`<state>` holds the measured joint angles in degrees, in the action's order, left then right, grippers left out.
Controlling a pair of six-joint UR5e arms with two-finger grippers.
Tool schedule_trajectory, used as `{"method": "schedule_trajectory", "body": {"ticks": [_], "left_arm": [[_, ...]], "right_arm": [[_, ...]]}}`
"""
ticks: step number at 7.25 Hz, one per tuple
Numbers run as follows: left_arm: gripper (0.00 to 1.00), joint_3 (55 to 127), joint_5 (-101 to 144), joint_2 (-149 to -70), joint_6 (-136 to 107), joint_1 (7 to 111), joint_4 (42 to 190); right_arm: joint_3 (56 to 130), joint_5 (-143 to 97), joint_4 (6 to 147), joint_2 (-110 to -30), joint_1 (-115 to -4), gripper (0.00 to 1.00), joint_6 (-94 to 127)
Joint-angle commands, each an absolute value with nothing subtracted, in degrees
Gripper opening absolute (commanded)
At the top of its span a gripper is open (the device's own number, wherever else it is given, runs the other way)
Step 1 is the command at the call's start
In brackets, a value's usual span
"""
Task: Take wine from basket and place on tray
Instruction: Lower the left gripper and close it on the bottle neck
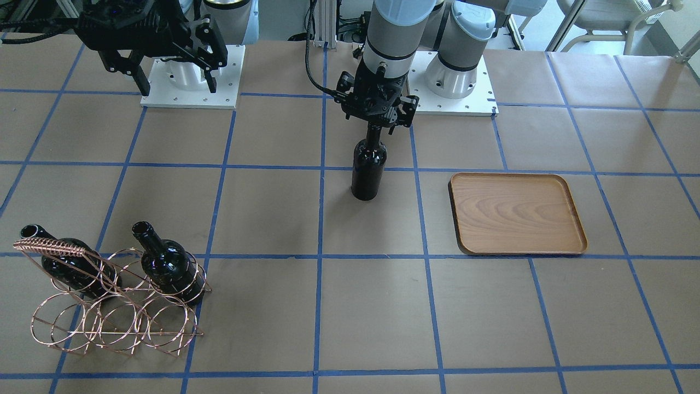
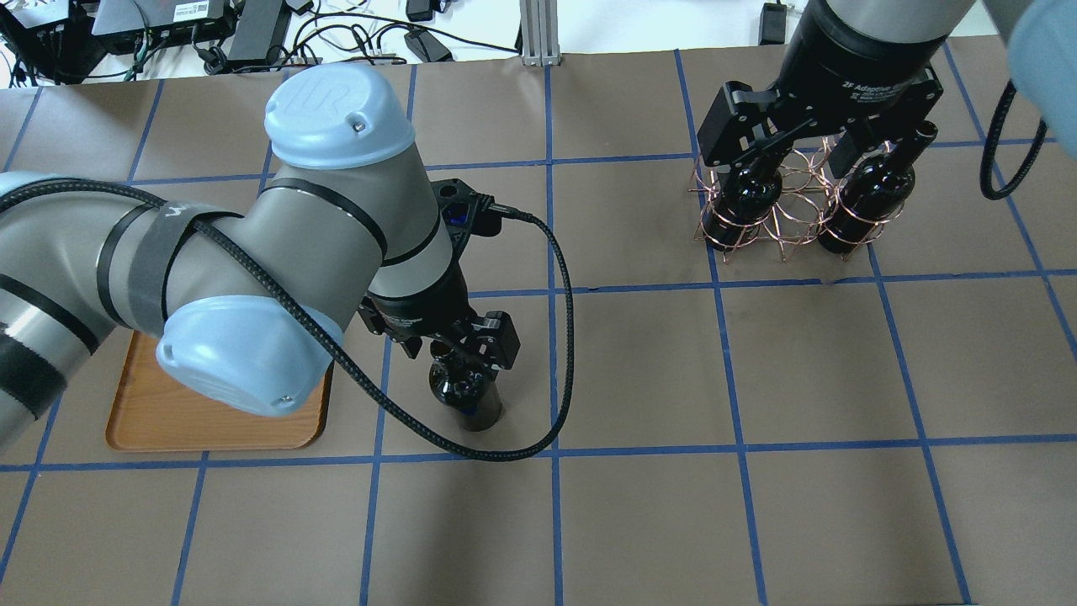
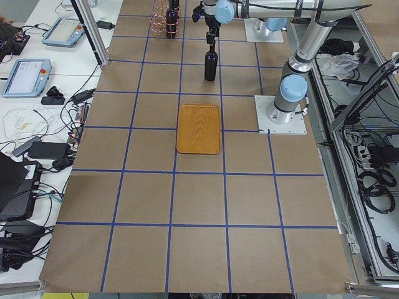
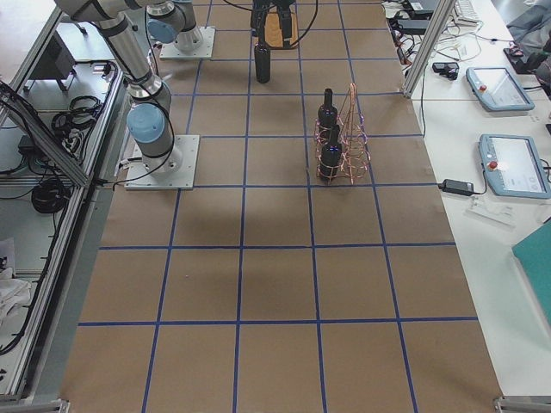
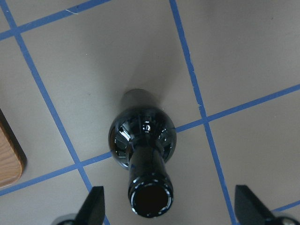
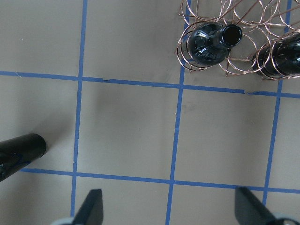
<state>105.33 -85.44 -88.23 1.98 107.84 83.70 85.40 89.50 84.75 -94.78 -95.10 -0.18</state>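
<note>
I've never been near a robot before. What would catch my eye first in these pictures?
A glossy black wine bottle stands upright in the middle of the brown table, with the left gripper hanging open right over its neck. A wooden tray lies just beside it. Off toward the other end of the table, a copper wire basket holds two more bottles.

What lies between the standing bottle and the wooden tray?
Nothing: only bare table paper with blue tape lines separates the wine and the tray, clearest in the front-facing view.
</note>
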Motion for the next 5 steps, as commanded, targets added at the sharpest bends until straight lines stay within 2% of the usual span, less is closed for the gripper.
{"method": "schedule_trajectory", "body": {"ticks": [1, 4, 5], "left_arm": [[0.92, 106.6, -85.9, -89.3, 2.9, 107.7, 83.3], [0.72, 106.1, -85.8, -90.1, 3.5, 107.4, 83.1], [0.72, 106.0, -85.7, -90.2, 3.5, 107.4, 82.6]], "right_arm": [[85.4, 89.5, 84.7, -94.8, -95.1, 1.00, -0.2], [85.5, 89.5, 84.6, -94.8, -95.2, 1.00, -0.2], [85.4, 89.5, 84.6, -94.8, -95.2, 1.00, -0.2]]}}
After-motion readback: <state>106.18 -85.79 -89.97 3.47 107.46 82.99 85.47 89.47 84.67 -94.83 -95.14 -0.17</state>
